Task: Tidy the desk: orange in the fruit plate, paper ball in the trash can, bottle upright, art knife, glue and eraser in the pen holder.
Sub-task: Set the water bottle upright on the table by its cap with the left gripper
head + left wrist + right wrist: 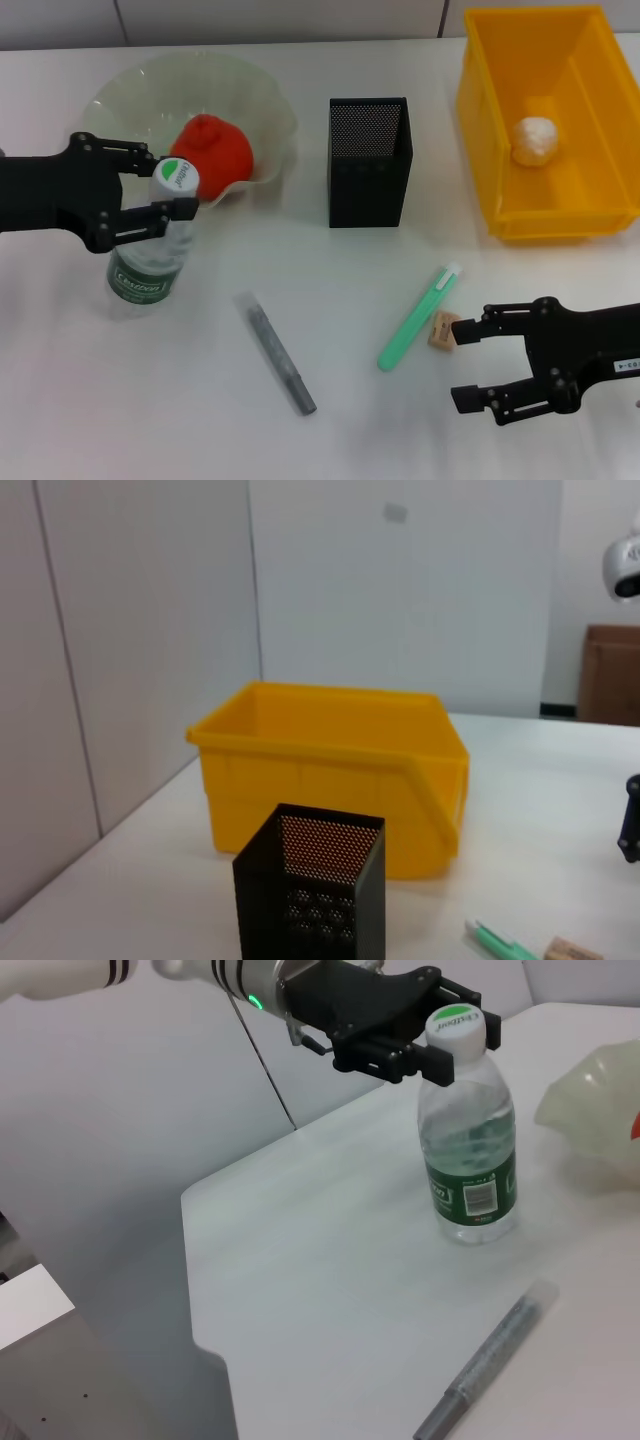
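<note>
The bottle [150,262] [467,1150] stands tilted on the table, left of centre. My left gripper [165,183] [445,1040] is shut on the bottle around its white-and-green cap. The orange [212,148] lies in the fruit plate [130,85]. In the yellow trash can [590,215] rests the paper ball [534,140]. The black mesh pen holder [368,160] [312,900] stands at the middle back. A green art knife [420,315], a grey glue stick [275,352] [490,1360] and the tan eraser [442,330] lie on the table. My right gripper [465,365] is open just right of the eraser, touching nothing.
In the left wrist view the trash can [330,770] stands behind the pen holder, with the art knife's tip [500,942] and the eraser [572,950] nearby. The table's left edge [200,1260] lies a short way beyond the bottle.
</note>
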`<action>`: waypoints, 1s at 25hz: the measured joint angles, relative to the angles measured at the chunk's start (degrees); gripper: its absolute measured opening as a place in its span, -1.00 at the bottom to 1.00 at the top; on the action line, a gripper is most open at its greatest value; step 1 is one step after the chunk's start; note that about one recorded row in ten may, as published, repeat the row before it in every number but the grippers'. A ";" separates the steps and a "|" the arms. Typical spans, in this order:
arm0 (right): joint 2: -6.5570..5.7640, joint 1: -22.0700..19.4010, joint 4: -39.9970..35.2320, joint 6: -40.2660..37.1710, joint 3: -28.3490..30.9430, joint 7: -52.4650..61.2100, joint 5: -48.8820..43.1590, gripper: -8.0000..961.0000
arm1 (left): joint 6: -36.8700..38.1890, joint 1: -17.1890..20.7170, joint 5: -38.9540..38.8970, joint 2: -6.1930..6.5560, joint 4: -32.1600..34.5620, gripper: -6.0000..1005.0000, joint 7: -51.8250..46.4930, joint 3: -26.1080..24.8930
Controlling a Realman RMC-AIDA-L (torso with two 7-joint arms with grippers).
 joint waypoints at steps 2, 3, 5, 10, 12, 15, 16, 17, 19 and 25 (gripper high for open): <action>0.00 0.04 0.00 -0.03 0.00 0.00 0.00 0.74 | -0.26 1.47 -2.42 0.33 -0.70 -0.10 0.26 -0.68; 0.00 0.04 0.00 -0.03 0.00 0.01 0.00 0.74 | -0.29 1.67 -2.55 0.35 -0.91 -0.10 0.31 -1.32; 0.00 0.04 0.00 -0.03 0.00 0.01 0.00 0.74 | -0.29 1.77 -2.64 0.38 -1.09 -0.10 0.39 -1.87; 0.00 0.02 0.02 0.08 0.00 0.01 0.00 0.74 | -0.02 1.85 -3.08 0.51 -2.29 -0.10 0.85 -4.63; 0.00 0.02 0.07 0.09 0.00 0.01 0.00 0.74 | -0.17 1.85 -3.58 0.52 -2.73 -0.10 0.86 -5.37; 0.00 0.02 0.09 0.12 0.00 0.01 0.00 0.74 | -0.28 1.85 -3.66 0.52 -2.84 -0.10 0.83 -5.44; 0.00 0.02 0.09 0.12 0.00 0.03 0.00 0.74 | -0.32 1.85 -3.72 0.47 -2.83 -0.10 0.85 -5.43; 0.00 0.02 0.09 0.11 0.00 0.04 0.00 0.74 | -0.31 1.87 -3.76 0.38 -2.76 -0.10 0.95 -5.41; 0.00 -0.01 0.09 0.06 0.00 0.08 0.00 0.74 | -0.31 1.92 -3.81 0.34 -2.69 -0.10 1.03 -5.41; 0.00 -0.22 0.09 -0.06 0.00 0.69 0.00 0.74 | -0.95 3.51 -5.89 -0.51 -2.62 -0.10 3.16 -5.46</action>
